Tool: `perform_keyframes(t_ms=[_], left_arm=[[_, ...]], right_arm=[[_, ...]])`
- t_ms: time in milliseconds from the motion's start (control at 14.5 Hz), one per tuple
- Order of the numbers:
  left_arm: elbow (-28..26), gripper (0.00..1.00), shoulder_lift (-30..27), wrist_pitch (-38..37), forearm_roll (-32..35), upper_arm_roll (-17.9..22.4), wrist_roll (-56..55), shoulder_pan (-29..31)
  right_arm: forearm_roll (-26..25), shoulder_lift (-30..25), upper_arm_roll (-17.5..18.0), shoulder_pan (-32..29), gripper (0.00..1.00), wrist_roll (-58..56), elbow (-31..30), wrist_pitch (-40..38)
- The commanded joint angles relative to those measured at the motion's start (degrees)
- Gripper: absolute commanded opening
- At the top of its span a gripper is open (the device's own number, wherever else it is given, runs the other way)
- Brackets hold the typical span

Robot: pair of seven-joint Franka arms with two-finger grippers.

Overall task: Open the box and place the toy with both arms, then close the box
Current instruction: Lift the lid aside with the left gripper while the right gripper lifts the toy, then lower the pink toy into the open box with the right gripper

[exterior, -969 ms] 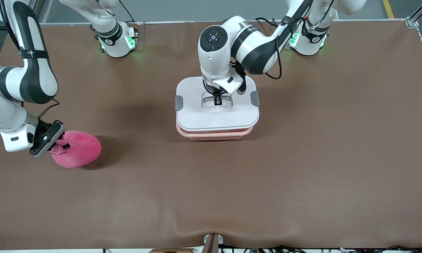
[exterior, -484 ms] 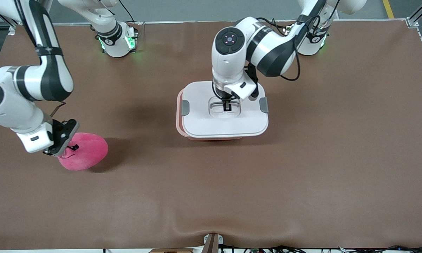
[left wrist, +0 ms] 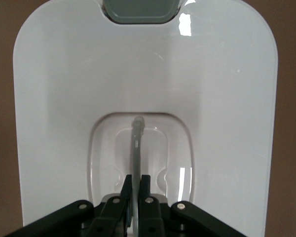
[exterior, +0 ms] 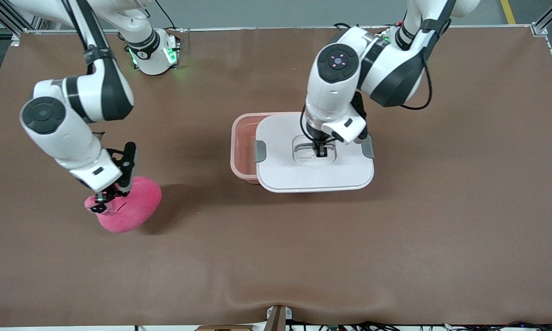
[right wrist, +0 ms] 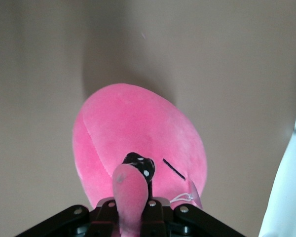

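Box [exterior: 244,145] half uncovered, toy [exterior: 128,207] lifted.
Left gripper [exterior: 321,151] fingers pinch lid [exterior: 315,172] handle [left wrist: 137,143], clearing base; right gripper [exterior: 102,198] fingers clamp toy's eye bulge.

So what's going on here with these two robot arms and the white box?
The left gripper is shut on the grey handle of the white lid and holds it shifted toward the left arm's end of the table, so part of the pink base is uncovered. The right gripper is shut on a fold of the pink toy, toward the right arm's end of the table. The toy is not yet in the box.
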Motion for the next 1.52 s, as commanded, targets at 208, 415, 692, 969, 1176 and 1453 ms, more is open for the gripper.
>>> perform_keyframes(t_ms=[208,415,692,969,1176,1453], left_arm=[[-0.9,0.00,-2.0,-1.2,2.2,-0.4,6.1,4.6],[-1.0,0.00,-1.9,-1.3,2.5,-0.5,11.4,8.1],[-1.2,0.00,-1.8,-2.5,2.5,-0.5,19.1,12.2],[-1.4,0.00,-1.1,-2.7,2.5,-0.7,26.3,16.7],[-1.2,0.00,-0.6,-2.6,2.5,-0.5,29.7,17.9],[-1.2,0.00,0.1,-2.1,2.5,-0.5,33.0,19.9]], right_arm=[[-4.9,-2.0,-0.5,11.5,0.00,-5.2,1.4,-5.3],[-11.3,-3.5,-0.5,19.8,0.00,-4.3,1.4,-9.5],[-18.4,-4.3,-0.5,28.9,0.00,0.7,1.5,-14.9],[-27.9,-3.6,-0.4,40.1,0.00,10.1,1.8,-21.0],[-28.1,-0.3,-0.4,42.2,0.00,10.2,4.9,-21.1],[-26.2,3.3,-0.4,44.6,0.00,10.2,8.4,-22.1]])
